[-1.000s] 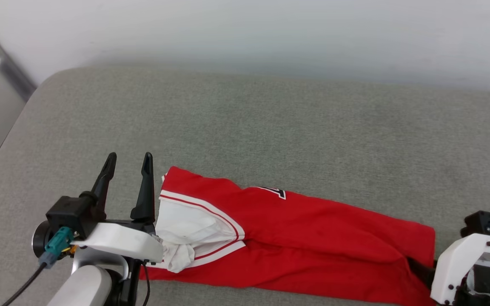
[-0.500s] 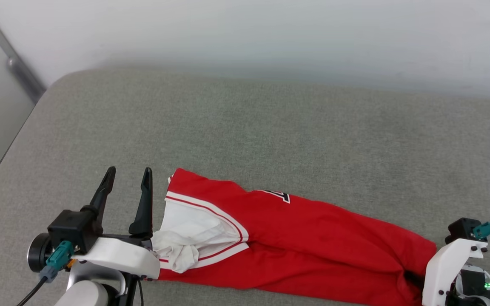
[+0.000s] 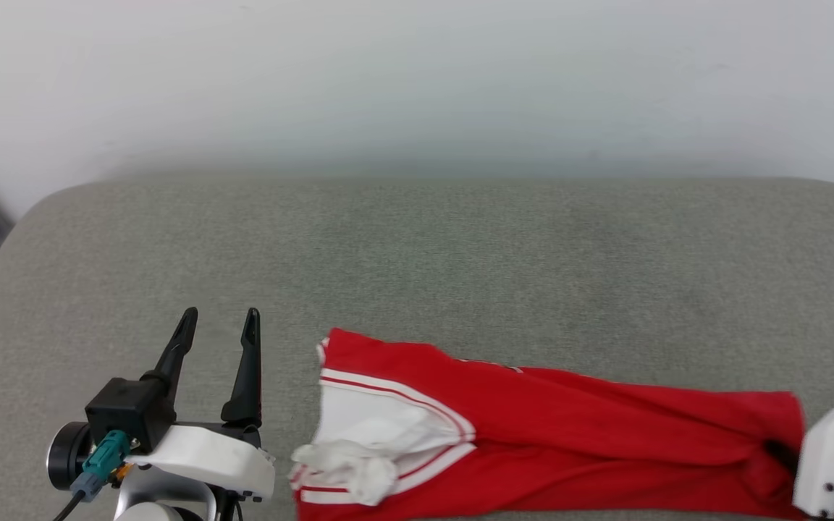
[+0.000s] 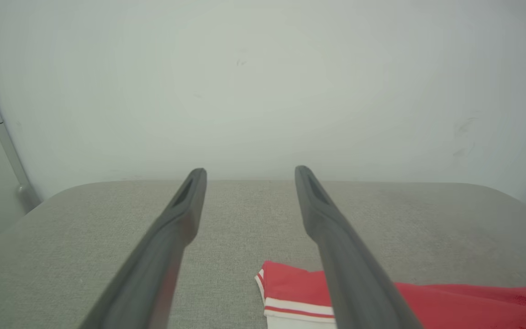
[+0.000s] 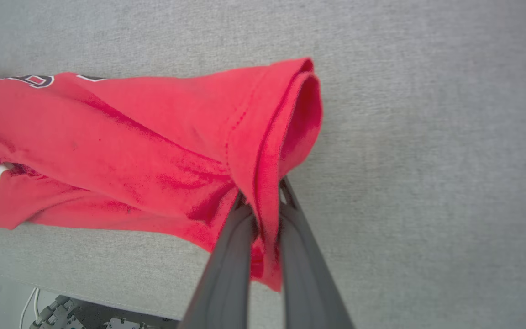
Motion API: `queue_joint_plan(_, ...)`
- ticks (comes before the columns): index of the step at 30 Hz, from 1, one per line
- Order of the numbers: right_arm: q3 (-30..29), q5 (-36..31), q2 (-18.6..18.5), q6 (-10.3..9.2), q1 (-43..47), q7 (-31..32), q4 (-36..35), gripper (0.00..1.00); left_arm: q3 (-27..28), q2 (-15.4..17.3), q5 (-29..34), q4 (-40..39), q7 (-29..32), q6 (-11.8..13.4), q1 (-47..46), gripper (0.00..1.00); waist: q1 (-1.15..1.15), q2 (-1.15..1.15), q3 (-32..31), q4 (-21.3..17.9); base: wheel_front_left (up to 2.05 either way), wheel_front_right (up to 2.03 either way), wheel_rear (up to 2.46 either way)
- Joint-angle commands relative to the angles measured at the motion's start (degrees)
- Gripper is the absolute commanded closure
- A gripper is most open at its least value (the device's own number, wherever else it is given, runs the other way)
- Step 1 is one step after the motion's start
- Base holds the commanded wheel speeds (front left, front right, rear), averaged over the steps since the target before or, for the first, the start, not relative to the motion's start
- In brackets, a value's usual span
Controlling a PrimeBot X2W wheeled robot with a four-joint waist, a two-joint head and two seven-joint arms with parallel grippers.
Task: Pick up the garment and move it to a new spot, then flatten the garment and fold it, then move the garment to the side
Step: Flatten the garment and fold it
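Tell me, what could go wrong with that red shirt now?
The right hand pinches only a thin fold of the garment at its hem, so it might slip free when lifted. The left hand is open, apart from it, so the free end with the white sleeve could drag and bunch.

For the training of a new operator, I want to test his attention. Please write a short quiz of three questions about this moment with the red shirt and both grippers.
1. True or false: the left gripper holds the garment.
2. Choose one. The fingers of the right gripper are shut on: A) a white sleeve; B) a red stitched edge of the garment; C) nothing.
3. Short answer: in the head view, on which side of the left gripper does the garment lie?

Key: 1 false, its fingers stand open, apart from the cloth; 2 B; 3 on its right.
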Motion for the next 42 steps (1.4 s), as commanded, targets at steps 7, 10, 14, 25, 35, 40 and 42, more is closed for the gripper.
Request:
queue_joint_plan(7,-9.78,0.01,2.41,-0.03,0.19,2.33,-3.59,1.0,-0.27,-0.15,-0.33,-0.35,0.31,0.47,1.02,0.0,0.0,0.0,0.5,-2.06,0.0,0.0,0.0)
queue_joint_plan(10,-13.74,6.93,8.66,-0.02,-2.18,5.86,-4.01,1.0,-0.41,-0.31,-0.38,-0.39,0.21,0.27,0.74,0.0,0.0,0.0,0.74,-2.11,0.0,0.0,0.0)
queue_joint_plan(14,-15.46,18.48,13.34,-0.02,-4.28,12.78,-3.85,1.0,-0.72,-0.32,-0.18,-0.27,0.35,0.1,-0.18,0.0,0.0,0.0,1.15,-1.52,0.0,0.0,0.0)
queue_joint_plan(25,7.48,42.54,14.17,-0.02,-9.56,10.12,5.72,1.0,-1.85,-0.41,0.4,0.19,1.0,-0.51,-2.26,0.0,0.0,0.0,3.27,1.84,0.0,0.0,0.0)
queue_joint_plan(35,28.38,43.57,14.15,-0.02,-17.91,-5.3,15.41,0.95,-2.84,-1.28,-0.1,1.56,1.19,-1.71,-4.09,0.0,0.0,0.0,5.24,6.09,0.0,0.0,0.0)
queue_joint_plan(40,32.61,42.01,14.14,-0.02,-21.13,-12.14,19.22,0.0,-2.81,-1.48,-0.37,2.5,0.73,-2.06,-4.4,0.0,0.0,0.0,5.62,6.63,0.0,0.0,0.0)
queue_joint_plan(42,33.83,41.38,14.14,-0.02,-22.17,-13.36,19.64,0.0,-2.77,-1.41,-0.32,2.92,0.54,-1.98,-4.19,0.0,0.0,0.0,5.35,6.32,0.0,0.0,0.0)
